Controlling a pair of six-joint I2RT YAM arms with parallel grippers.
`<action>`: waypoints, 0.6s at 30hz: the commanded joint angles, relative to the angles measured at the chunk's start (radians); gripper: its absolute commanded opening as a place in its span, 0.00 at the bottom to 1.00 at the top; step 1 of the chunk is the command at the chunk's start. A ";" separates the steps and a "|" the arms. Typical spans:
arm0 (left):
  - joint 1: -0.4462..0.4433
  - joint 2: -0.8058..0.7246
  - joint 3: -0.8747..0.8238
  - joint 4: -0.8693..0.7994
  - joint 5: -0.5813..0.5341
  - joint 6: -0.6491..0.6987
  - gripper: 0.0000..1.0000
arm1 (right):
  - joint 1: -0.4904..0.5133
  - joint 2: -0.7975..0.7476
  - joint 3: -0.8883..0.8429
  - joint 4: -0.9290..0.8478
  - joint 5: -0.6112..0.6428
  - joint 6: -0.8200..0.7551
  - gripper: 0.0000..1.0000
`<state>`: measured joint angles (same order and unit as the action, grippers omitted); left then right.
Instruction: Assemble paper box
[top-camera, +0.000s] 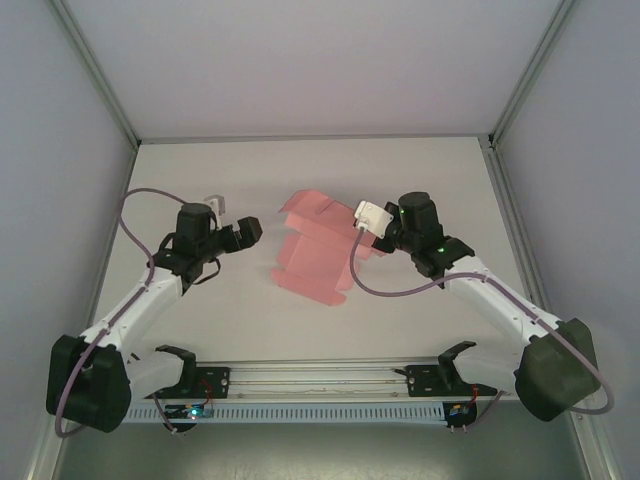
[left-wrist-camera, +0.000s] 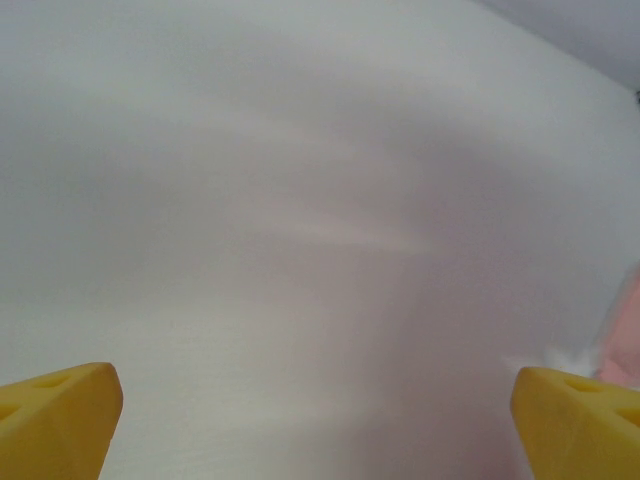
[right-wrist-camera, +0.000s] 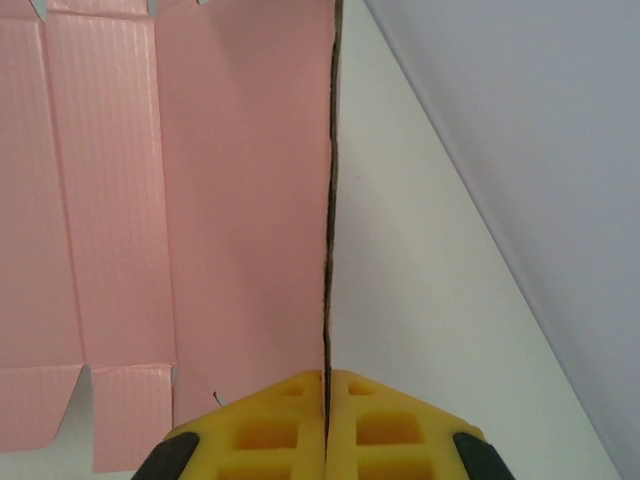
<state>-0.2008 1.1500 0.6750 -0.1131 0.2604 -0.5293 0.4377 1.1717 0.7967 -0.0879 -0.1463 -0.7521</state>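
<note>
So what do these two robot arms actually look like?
The left arm and right arm each have white links between chunky black joints. A greyish-purple cable loops along each, and small green lights glow on the right one. The left end effector and right end effector each have two yellow fingers with moulded hollows.

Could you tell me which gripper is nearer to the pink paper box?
Right. The right gripper is clamped on an edge of the paper box; the left gripper hangs open left of it, not touching.
</note>
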 joint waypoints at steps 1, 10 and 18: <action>0.008 0.062 0.001 0.120 0.100 -0.039 1.00 | -0.009 -0.012 -0.006 0.020 -0.103 0.037 0.00; -0.010 0.290 0.096 0.295 0.401 -0.019 1.00 | -0.015 0.005 0.007 0.017 -0.118 0.065 0.00; -0.090 0.301 0.093 0.355 0.479 0.080 1.00 | -0.017 0.020 0.012 0.008 -0.123 0.085 0.00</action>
<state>-0.2607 1.4521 0.7467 0.2070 0.6891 -0.5232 0.4271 1.1835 0.7967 -0.0853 -0.2337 -0.6971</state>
